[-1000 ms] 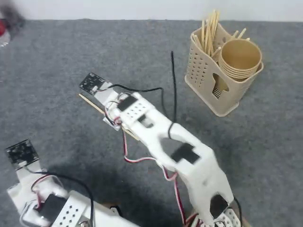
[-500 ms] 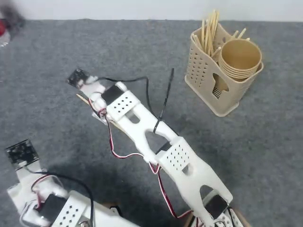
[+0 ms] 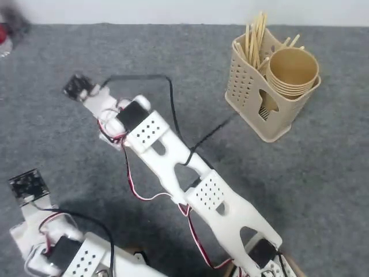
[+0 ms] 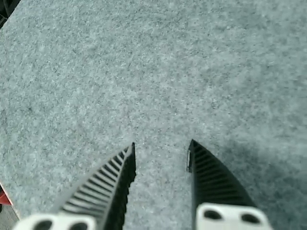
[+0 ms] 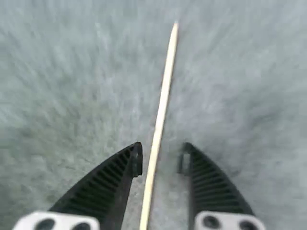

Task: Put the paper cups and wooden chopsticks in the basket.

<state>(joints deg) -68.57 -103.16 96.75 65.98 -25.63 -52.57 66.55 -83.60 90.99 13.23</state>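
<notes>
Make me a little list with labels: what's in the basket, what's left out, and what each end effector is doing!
basket: stands on the grey mat
in the basket: stacked paper cups and a bunch of wooden chopsticks
left out: one loose chopstick, lying on the mat
right end effector: open, one finger on each side of the loose chopstick, not squeezing it
left end effector: open, over bare mat, holding nothing
left to do: loose chopstick not yet in the basket
</notes>
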